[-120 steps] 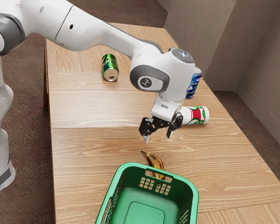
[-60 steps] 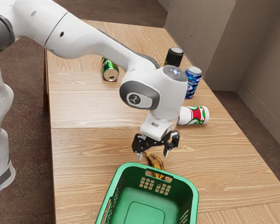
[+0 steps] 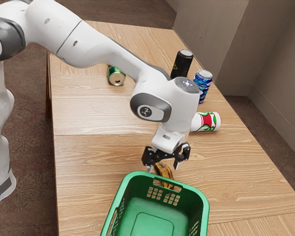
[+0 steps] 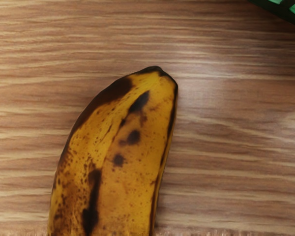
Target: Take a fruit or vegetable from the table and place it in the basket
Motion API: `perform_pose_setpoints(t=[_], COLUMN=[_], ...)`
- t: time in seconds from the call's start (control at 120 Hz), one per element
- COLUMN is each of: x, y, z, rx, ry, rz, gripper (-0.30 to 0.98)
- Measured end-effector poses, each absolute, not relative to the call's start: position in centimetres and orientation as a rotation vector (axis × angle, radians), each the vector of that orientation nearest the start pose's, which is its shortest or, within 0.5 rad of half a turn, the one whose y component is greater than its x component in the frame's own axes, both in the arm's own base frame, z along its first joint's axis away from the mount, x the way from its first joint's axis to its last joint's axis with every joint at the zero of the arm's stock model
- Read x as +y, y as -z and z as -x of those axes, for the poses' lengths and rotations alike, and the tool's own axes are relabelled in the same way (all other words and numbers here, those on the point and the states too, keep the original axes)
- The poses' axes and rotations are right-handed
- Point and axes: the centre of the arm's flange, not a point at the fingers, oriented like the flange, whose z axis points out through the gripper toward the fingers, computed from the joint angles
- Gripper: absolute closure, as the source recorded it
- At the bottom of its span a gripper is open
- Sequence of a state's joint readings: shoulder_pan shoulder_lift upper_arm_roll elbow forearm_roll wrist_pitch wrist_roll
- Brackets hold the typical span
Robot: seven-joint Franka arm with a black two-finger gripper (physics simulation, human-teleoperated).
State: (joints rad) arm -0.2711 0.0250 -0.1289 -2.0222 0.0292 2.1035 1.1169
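Here, the end effector [image 3: 163, 167] hangs wide open over 1 banana [image 3: 165, 177], gripping nothing.

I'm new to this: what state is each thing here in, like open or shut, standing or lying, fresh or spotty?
Gripper: open, at the banana
Banana: lying on the table, brown-spotted
Basket: open side up, banana not in it
Green can: on its side
White can: on its side
Blue can: upright
Black can: upright
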Motion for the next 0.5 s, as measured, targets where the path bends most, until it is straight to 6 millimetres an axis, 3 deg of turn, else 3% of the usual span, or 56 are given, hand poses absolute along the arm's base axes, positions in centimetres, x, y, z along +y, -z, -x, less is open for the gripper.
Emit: perform_pose_setpoints(t=[0.2,0.358,0.5], x=[-20.8,-21.9,-22.2], y=[-44.0,-45.6,-43.3], z=[-53.5,-55.0,-55.5], rx=[2.119,2.142,2.177], ry=[0.087,0.050,-0.091], rz=[2.259,2.291,2.336], gripper=[0.00,0.00,0.00])
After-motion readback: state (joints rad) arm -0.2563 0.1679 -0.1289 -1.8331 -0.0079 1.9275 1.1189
